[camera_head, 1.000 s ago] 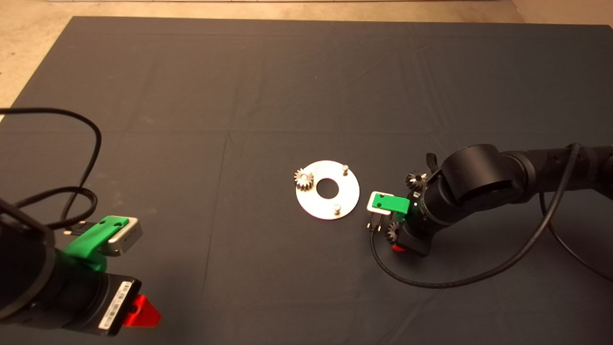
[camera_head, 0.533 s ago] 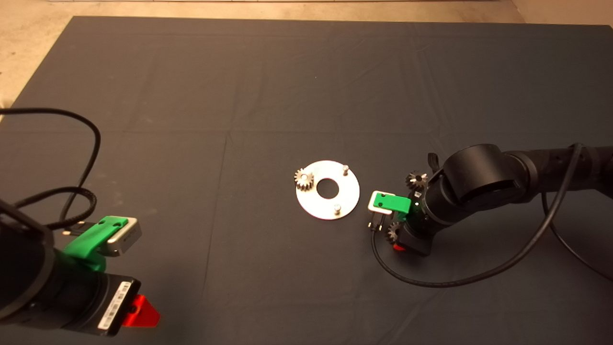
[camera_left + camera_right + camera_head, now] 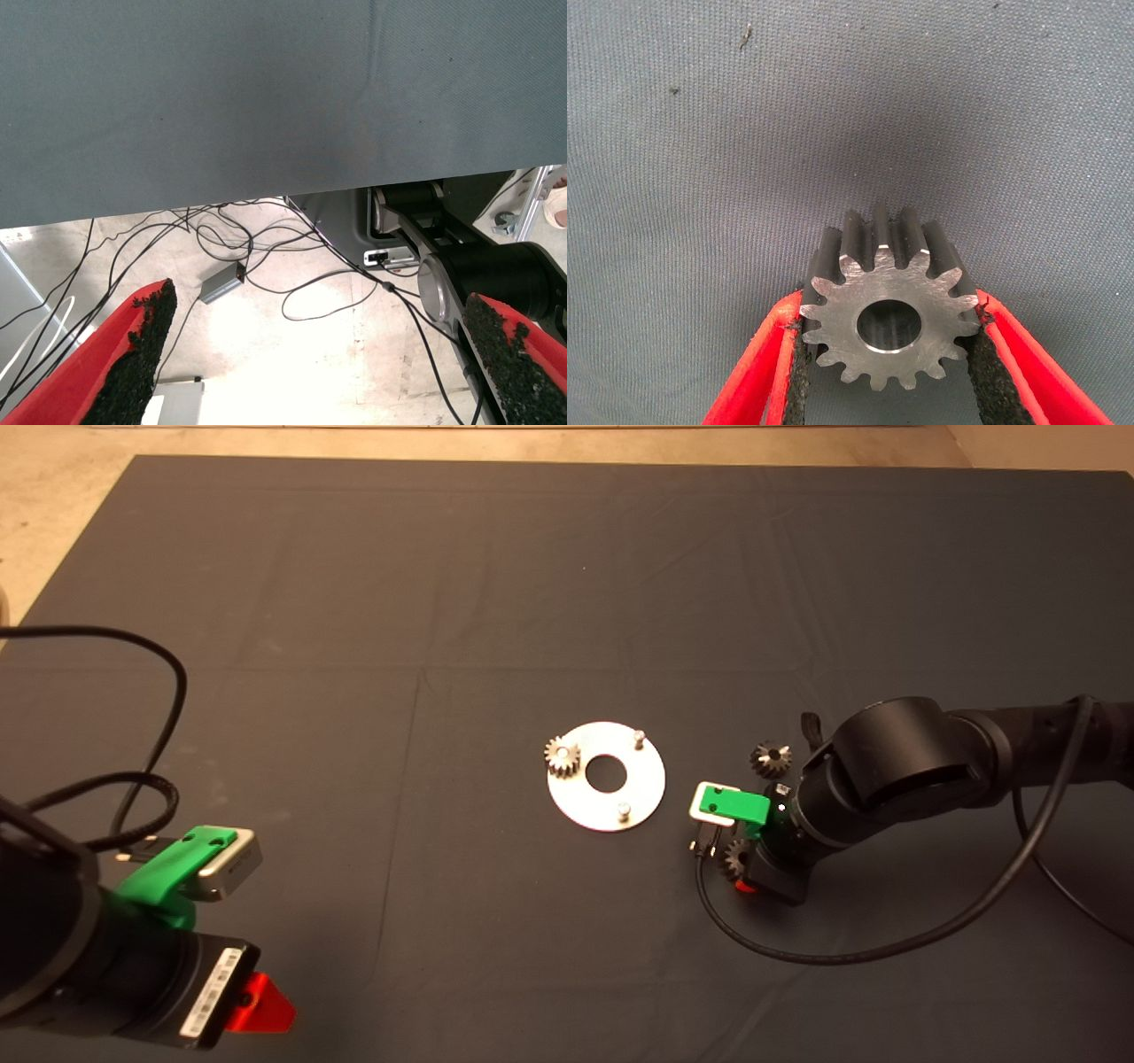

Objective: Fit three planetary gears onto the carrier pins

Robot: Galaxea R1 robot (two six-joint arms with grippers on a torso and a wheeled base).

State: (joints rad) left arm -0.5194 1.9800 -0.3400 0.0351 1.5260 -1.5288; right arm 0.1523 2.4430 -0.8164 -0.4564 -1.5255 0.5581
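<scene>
Fingers of the right gripper (image 3: pixel 890 354) are clenched on one planetary gear (image 3: pixel 890 305) just above the mat (image 3: pixel 496 584), right of the disc (image 3: pixel 606 777). A second gear (image 3: pixel 562 756) sits on the disc's left pin; a third (image 3: pixel 771 760) lies loose nearby. The left gripper (image 3: pixel 323 354) waits at the worktop's lower left, fingers spread apart.

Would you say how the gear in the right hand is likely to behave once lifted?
The gear looks solid steel, so probably rigid and heavy for its size. The right hand grips only tooth tips, so it may twist or slip. If dropped on edge, it could roll.
</scene>
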